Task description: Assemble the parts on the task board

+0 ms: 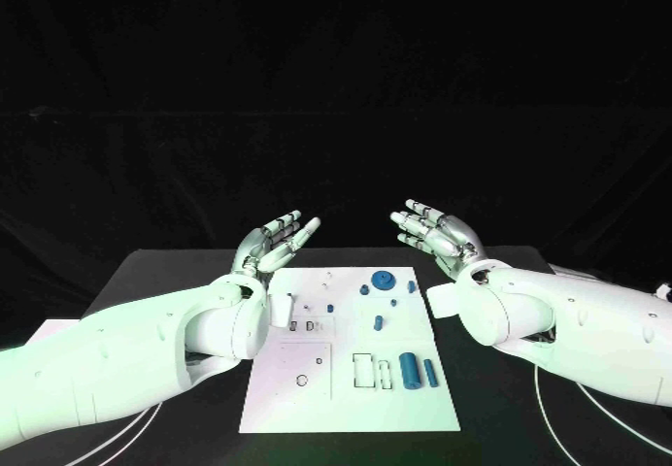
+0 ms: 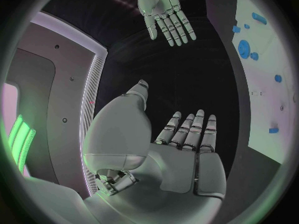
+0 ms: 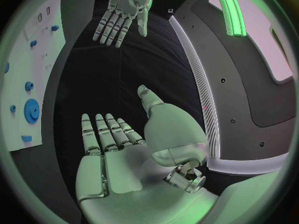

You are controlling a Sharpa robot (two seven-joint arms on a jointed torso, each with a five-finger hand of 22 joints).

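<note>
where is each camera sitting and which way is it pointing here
Head view: on the robot's head, looking down at the table and task board; both arms come in, left hand and right hand raised open.
Left wrist view: behind the left hand, facing past its palm to the right hand and the board.
Right wrist view: behind the right hand, facing the left hand and the board.
Shared: all three views show both hands and the board with its blue parts.
</note>
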